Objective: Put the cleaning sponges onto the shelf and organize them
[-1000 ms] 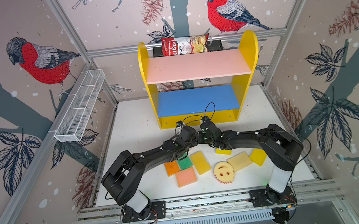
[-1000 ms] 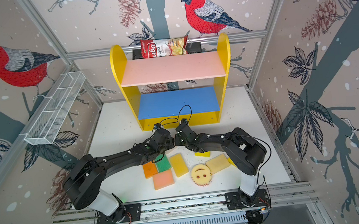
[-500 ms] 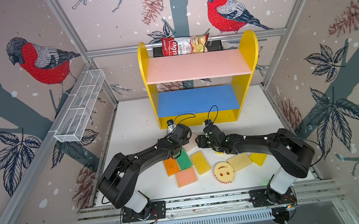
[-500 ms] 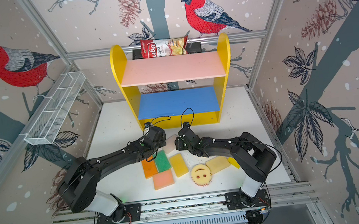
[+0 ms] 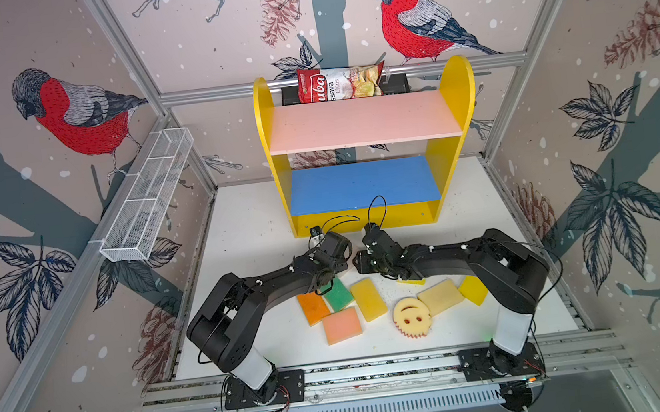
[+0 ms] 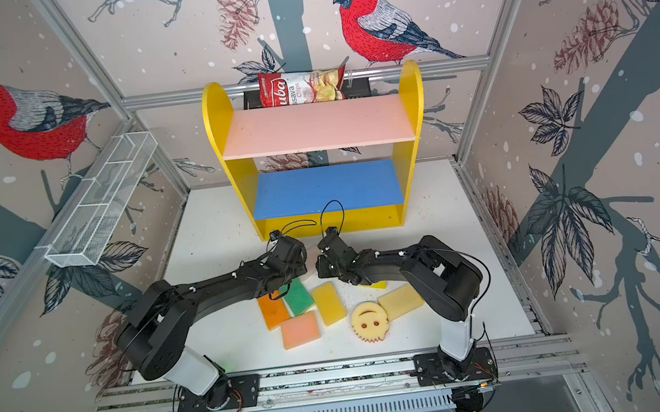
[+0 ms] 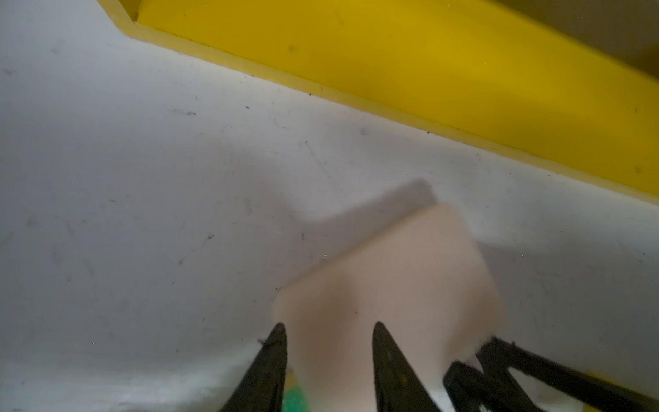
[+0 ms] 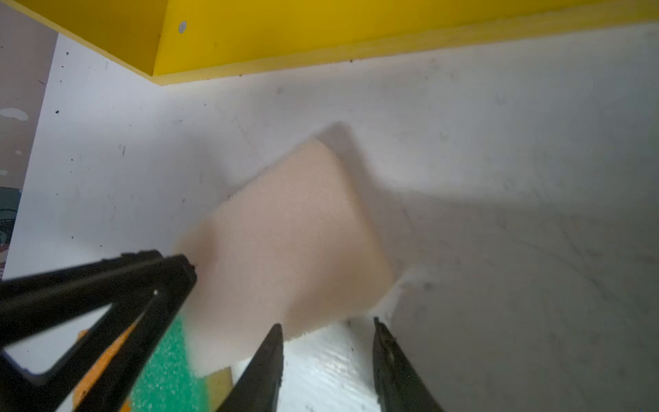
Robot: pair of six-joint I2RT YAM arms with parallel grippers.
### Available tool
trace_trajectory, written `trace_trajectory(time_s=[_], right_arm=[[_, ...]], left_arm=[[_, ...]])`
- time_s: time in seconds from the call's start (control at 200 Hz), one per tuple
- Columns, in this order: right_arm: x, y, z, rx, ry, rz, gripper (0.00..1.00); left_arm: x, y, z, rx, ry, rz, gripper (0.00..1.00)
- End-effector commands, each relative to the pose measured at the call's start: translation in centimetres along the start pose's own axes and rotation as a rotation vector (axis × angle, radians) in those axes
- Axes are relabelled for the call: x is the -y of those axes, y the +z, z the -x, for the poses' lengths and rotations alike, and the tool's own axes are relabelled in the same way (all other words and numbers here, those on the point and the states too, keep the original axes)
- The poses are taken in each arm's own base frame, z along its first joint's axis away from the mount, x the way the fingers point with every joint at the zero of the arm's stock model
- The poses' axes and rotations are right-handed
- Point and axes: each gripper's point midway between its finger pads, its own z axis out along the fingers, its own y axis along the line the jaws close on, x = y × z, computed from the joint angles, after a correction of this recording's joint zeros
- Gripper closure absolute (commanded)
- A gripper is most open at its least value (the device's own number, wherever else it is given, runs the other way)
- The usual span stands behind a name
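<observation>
Top views: bright, even overhead light, sharp ctr, wide-angle bowing at edges. Wrist views: pale sponge (image 7: 388, 285) motion-blurred; soft shadows, glare on table (image 8: 321, 353).

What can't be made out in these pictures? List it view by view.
The pale pink sponge: hidden under the left arm and right arm in both top views; blurred in both wrist views.
The yellow sponge: mostly covered by the right arm in both top views.
The shelf, bottom level: hidden under the blue board in both top views.

Blurred pale sponge (image 7: 388, 278), part-hidden behind left gripper (image 7: 328, 326)
</observation>
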Motion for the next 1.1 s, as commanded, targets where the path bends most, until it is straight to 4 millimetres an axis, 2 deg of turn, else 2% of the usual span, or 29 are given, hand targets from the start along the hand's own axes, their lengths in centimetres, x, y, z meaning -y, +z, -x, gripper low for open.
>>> trace_trajectory(time_s=[0.0, 0.12, 0.255, 0.345, 0.545, 0.67, 0.75, 0.925, 0.986, 1.061, 1.096], right_arm=[[-1.4, 0.7, 1.7, 0.025, -0.008, 0.048, 0.58], [-1.5, 0.8, 2.9, 0.044, -0.010, 0.053, 0.57], [-1.1, 0.0, 3.1, 0.046, -0.014, 0.037, 0.56], [-0.6, -1.0, 2.4, 0.046, -0.016, 0.035, 0.54], [0.9, -3.1, 0.1, 0.042, -0.022, 0.037, 0.41], [1.1, -2.6, -0.5, 0.018, -0.033, 0.033, 0.37], [0.5, -2.0, -0.4, 0.007, -0.029, 0.057, 0.37], [-1.2, -0.3, 0.8, 0.002, 0.048, 0.153, 0.48], [-1.6, 0.3, 1.3, 0.001, 0.053, 0.159, 0.57], [-2.2, 1.1, 1.7, -0.006, 0.038, 0.160, 0.74], [-2.3, 1.4, 1.8, -0.010, 0.029, 0.154, 0.78]], left_arm=[[0.4, 0.0, 0.3, 0.006, -0.006, -0.017, 0.59], [0.5, -0.6, 0.9, 0.025, -0.005, -0.020, 0.59], [0.6, -1.4, 1.8, 0.052, -0.007, -0.023, 0.60], [0.6, -2.0, 2.5, 0.073, -0.012, -0.030, 0.59], [-0.7, -2.7, 3.7, 0.112, -0.044, -0.028, 0.57], [-1.5, -2.3, 3.9, 0.112, -0.066, -0.024, 0.56], [-1.7, -1.9, 3.6, 0.092, -0.067, -0.020, 0.56], [-1.7, -0.7, 2.3, 0.048, -0.078, -0.030, 0.57], [-1.9, -0.4, 1.9, 0.034, -0.084, -0.028, 0.57], [-2.0, -0.3, 1.5, 0.025, -0.080, -0.024, 0.59], [-2.0, -0.4, 1.7, 0.030, -0.077, -0.023, 0.59]])
